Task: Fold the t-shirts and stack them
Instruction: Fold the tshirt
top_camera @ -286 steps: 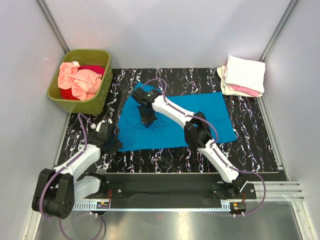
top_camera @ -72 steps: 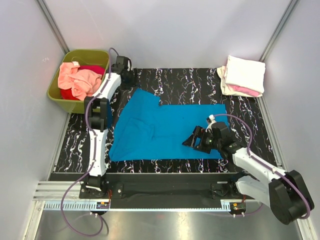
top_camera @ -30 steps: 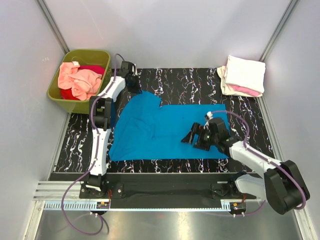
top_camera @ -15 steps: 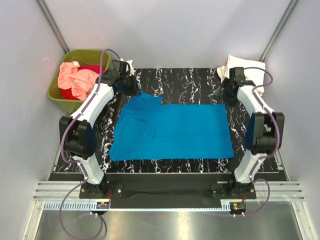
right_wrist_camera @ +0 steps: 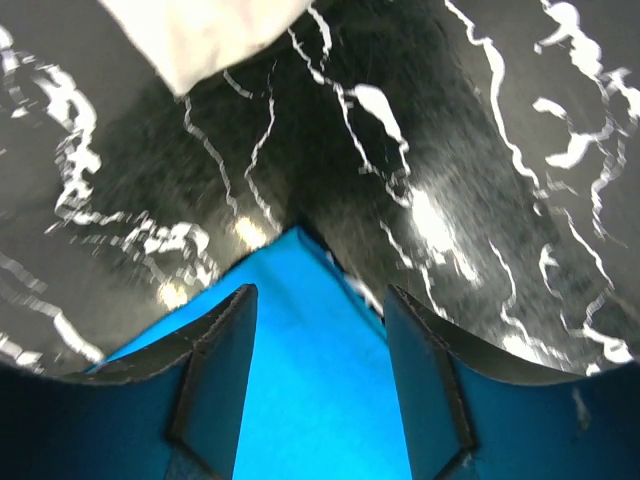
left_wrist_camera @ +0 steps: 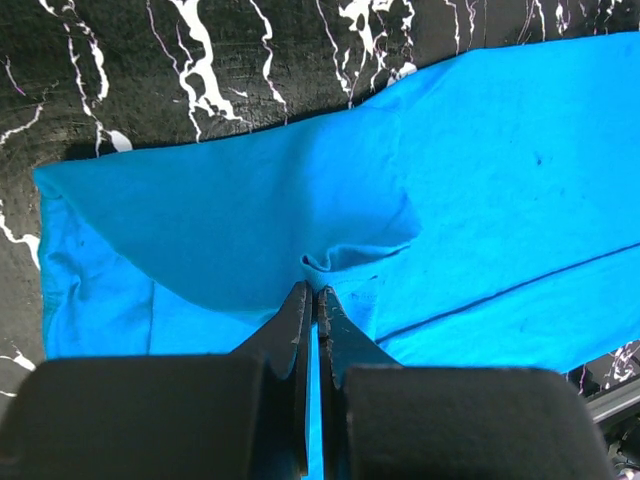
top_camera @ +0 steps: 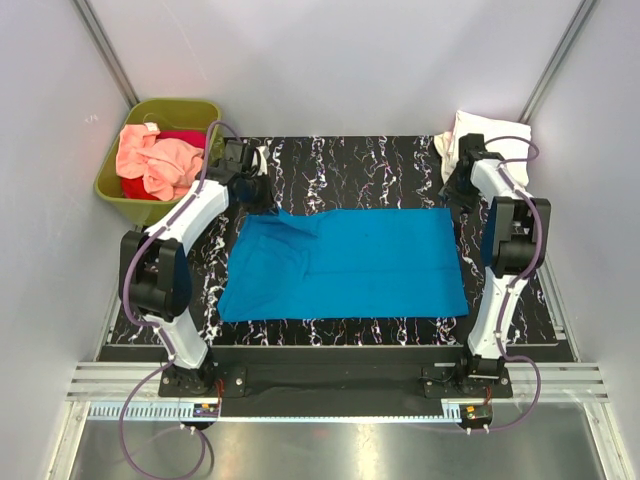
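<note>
The left gripper [left_wrist_camera: 312, 296] has its fingers pressed together on a raised pinch of the blue t-shirt [top_camera: 350, 262] near its far-left corner. The right gripper [right_wrist_camera: 318, 298] has its fingers apart, straddling the far-right corner. The shirt lies mid-table, rumpled at left. Bare marbled table [top_camera: 380, 160] borders it. The folded cream-white t-shirts [top_camera: 495, 145] lie just beyond, and the green tub [top_camera: 118, 190] stands far left.

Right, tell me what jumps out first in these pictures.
The blue t-shirt spread across the black marbled table stands out, with the left gripper pinching its far-left corner and the right gripper open at its far-right corner. Then the olive tub of peach and red shirts far left, and the folded white stack far right.
</note>
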Available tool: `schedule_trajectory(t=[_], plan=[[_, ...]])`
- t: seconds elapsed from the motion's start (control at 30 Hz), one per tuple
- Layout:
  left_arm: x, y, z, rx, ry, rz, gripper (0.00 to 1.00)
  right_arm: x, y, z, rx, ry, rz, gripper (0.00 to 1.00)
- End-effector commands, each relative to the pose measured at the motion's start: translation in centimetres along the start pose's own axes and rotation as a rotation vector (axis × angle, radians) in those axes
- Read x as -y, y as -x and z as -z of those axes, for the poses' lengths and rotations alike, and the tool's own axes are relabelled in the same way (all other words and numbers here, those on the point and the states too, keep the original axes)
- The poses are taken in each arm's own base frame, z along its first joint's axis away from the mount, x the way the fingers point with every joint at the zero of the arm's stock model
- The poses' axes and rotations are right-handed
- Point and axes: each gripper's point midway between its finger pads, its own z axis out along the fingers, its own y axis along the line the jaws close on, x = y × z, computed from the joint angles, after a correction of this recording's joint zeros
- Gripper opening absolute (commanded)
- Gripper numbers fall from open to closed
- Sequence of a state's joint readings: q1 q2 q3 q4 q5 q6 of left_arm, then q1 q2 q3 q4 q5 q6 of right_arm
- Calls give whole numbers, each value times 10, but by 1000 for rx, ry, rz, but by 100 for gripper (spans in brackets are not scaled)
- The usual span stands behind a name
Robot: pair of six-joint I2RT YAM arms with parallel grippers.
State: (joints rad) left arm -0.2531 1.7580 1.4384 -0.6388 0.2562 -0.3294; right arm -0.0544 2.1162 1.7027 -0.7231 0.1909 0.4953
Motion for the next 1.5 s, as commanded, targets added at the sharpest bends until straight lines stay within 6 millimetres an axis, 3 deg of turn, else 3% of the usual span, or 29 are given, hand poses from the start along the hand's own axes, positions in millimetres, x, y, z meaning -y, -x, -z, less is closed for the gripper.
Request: schedule_trajectory(t=[0.0, 0.33, 0.37, 0.47, 0.67, 0.8, 0.87, 1.03, 1.23, 1.27, 1.33, 1.47], plan=[[13, 13, 15, 71, -53, -18, 0, 0, 17, -11, 40, -35, 23, 60], [13, 10, 10, 54, -61, -3, 0, -9, 14, -36, 12, -19, 30, 50], [12, 9, 10, 52, -58, -4, 0, -9, 13, -37, 9, -19, 30, 42], [12, 10, 10, 50, -54, -6, 0, -12, 12, -38, 5, 0, 28, 36], [17, 19, 19, 66, -54, -16, 0, -16, 12, -34, -3, 24, 33, 2], [18, 27, 36, 78, -25, -25, 0, -22, 17, -19, 3, 59, 26, 0], [20, 37, 50, 111, -12, -35, 0, -23, 19, -5, 14, 81, 15, 0], [27, 38, 76, 139, -17, -33, 0, -20, 24, 38, 57, 125, 3, 0], [22, 14, 91, 144, -8, -19, 0, 0, 6, 76, 75, 135, -6, 0], [18, 4, 89, 127, -1, -13, 0, 7, -7, 73, 53, 120, -2, 0], [16, -2, 95, 136, 3, -14, 0, 13, -11, 83, 67, 121, -10, 0], [5, -27, 93, 105, 27, -8, 0, 26, -36, 80, 34, 109, -12, 0]])
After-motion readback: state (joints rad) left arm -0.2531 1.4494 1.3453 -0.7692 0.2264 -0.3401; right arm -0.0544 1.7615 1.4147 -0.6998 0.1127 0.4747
